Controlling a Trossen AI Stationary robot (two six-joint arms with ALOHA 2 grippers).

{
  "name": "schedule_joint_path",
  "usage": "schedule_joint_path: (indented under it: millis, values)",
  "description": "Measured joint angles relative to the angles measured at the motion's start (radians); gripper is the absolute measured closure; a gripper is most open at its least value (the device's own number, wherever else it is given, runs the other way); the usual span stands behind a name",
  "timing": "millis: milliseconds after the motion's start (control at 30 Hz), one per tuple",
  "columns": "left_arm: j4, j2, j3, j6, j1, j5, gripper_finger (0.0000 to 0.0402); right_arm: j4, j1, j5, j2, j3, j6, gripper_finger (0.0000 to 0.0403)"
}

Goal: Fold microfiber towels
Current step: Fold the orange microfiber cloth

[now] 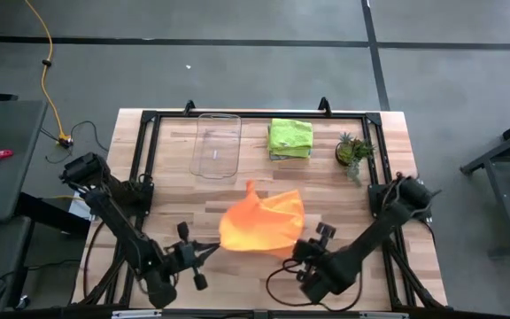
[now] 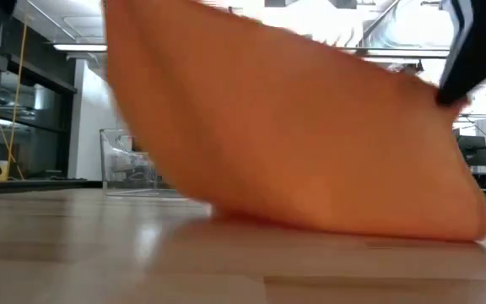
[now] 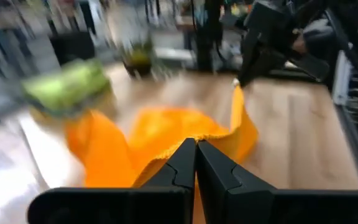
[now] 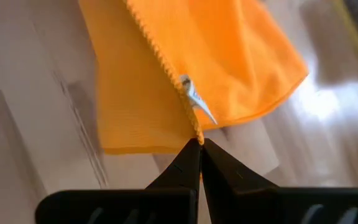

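Note:
The orange towel [image 1: 262, 221] hangs bunched between my two grippers near the table's front middle. Its lower fold [image 2: 327, 221] rests on the wood. My left gripper [image 1: 212, 248] is shut on its left near end, and my right gripper [image 1: 297, 248] is shut on its right near end. A stack of folded towels with the lime green one on top [image 1: 289, 138] lies at the far middle. The other colours in the stack are hard to tell. My left gripper pinches the orange towel's stitched edge [image 3: 178, 142] between its two shut fingers, coming level from the table's left. The cloth sags slack beyond the fingers. My right gripper pinches a corner at the zigzag-stitched edge [image 4: 195, 132], just below a small white tag [image 4: 194, 99]. It comes slanting from the table's near right. The cloth hangs away from the fingers, down to the table.
A clear plastic tray [image 1: 215, 146] stands at the far left middle. A small potted plant [image 1: 352, 151] stands at the far right. Bare wood lies to the left and right of the orange towel.

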Motion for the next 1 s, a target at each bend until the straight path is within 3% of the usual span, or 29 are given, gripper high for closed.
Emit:
schedule_joint_path:
  millis: [233, 433, 700, 1000]
  values:
    - [-0.205, 0.112, 0.001, -0.430, 0.004, 0.243, 0.0401, 0.067, -0.015, -0.059, 0.066, 0.000, -0.009, 0.0403]
    - [-0.209, 0.248, 0.000, -0.626, 0.011, 0.411, 0.0401, 0.160, -0.027, -0.107, 0.071, 0.000, -0.038, 0.0403]
    - [-0.216, 0.241, 0.001, -0.648, -0.026, 0.445, 0.0401, 0.256, -0.039, -0.209, 0.071, 0.000, -0.101, 0.0403]
    - [-0.221, 0.185, 0.009, -0.509, -0.024, 0.515, 0.0390, 0.286, -0.059, -0.253, 0.071, 0.000, -0.156, 0.0402]
